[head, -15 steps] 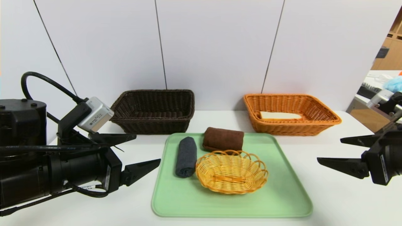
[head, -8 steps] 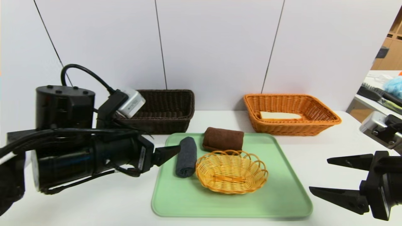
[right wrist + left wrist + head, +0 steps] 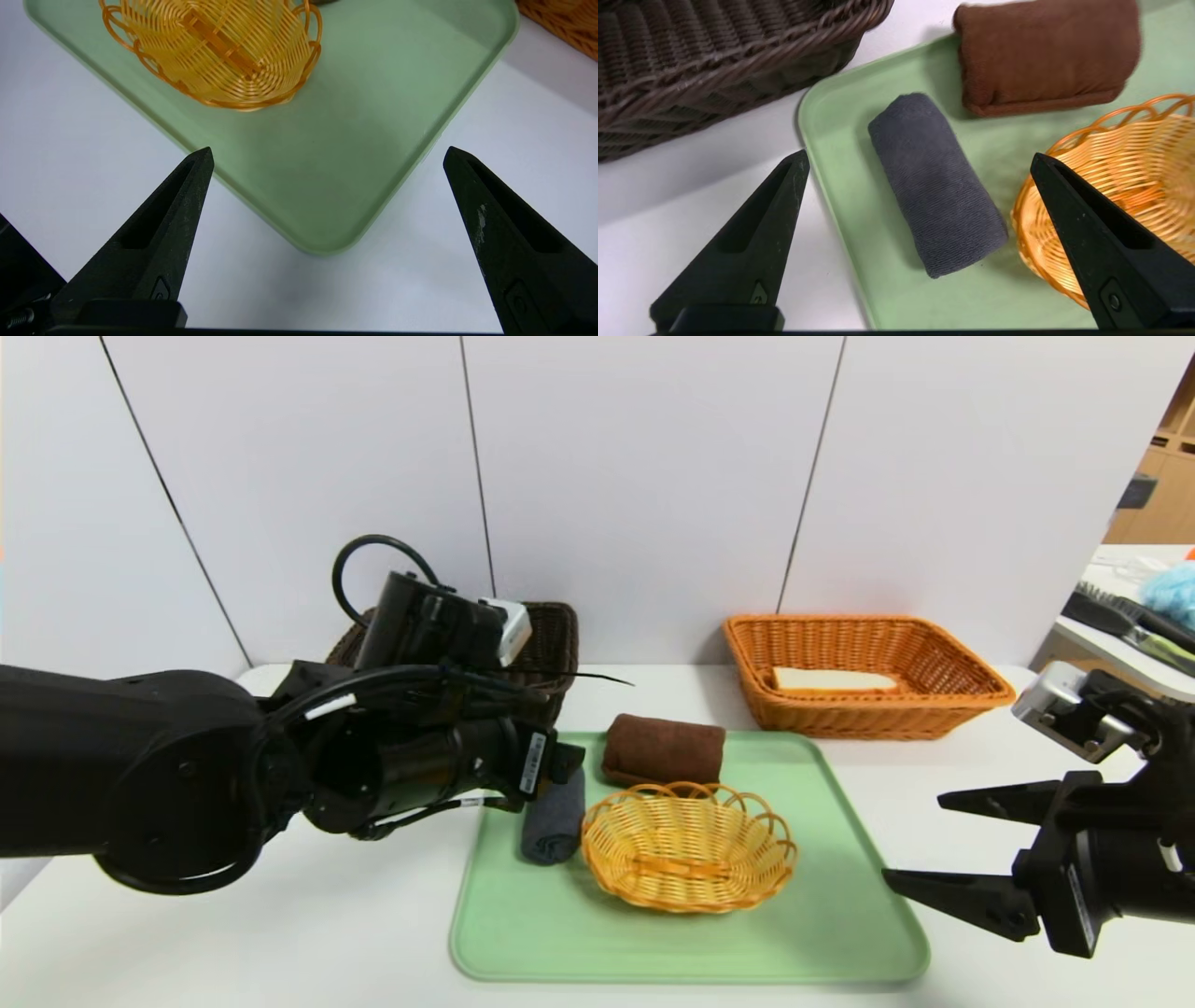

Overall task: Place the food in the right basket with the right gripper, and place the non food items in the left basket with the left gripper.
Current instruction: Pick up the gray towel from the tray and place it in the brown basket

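The left gripper (image 3: 920, 161), jaws spread wide, hovers over a rolled dark-grey cloth towel (image 3: 938, 186) at the green tray's ten o'clock; likely light and soft, it invites a mid-roll pinch across its width.

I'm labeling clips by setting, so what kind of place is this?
Probably a robot test bench: a white table with a green tray, robot arms either side, and plain panels behind.
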Motion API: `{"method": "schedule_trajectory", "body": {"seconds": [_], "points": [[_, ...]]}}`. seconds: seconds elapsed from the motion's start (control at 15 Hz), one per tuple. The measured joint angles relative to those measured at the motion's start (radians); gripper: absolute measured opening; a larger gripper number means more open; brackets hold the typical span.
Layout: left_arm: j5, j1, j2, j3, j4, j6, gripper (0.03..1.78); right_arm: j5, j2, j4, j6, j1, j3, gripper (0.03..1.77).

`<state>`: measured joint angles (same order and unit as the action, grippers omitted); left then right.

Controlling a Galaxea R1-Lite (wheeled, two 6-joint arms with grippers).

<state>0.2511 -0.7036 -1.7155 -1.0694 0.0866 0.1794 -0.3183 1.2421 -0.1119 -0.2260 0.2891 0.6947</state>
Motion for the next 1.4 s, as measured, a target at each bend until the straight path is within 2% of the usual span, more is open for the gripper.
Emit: {"method": "schedule_trajectory", "body": {"seconds": [0.2, 0.27, 1.13, 1.27, 1.4], "points": [[0.101, -0.026, -0.055, -0.075, -0.115, 0.04, 1.69, 0.0, 0.021, 0.002, 0.0, 0.0, -0.001, 1.69], [0.116, -0.03, -0.071, -0.105, -0.153, 0.057, 1.69, 0.0, 0.026, 0.003, 0.0, 0.0, -0.001, 1.69], [0.125, -0.063, -0.288, -0.617, -0.788, 0.383, 1.69, 0.0, 0.032, 0.029, 0.0, 0.002, -0.04, 1.69], [0.121, -0.066, -0.326, -0.684, -0.863, 0.43, 1.69, 0.0, 0.033, 0.037, 0.0, 0.002, -0.044, 1.69], [0.118, -0.066, -0.352, -0.71, -0.88, 0.44, 1.69, 0.0, 0.034, 0.038, 0.0, 0.002, -0.045, 1.69]]}}
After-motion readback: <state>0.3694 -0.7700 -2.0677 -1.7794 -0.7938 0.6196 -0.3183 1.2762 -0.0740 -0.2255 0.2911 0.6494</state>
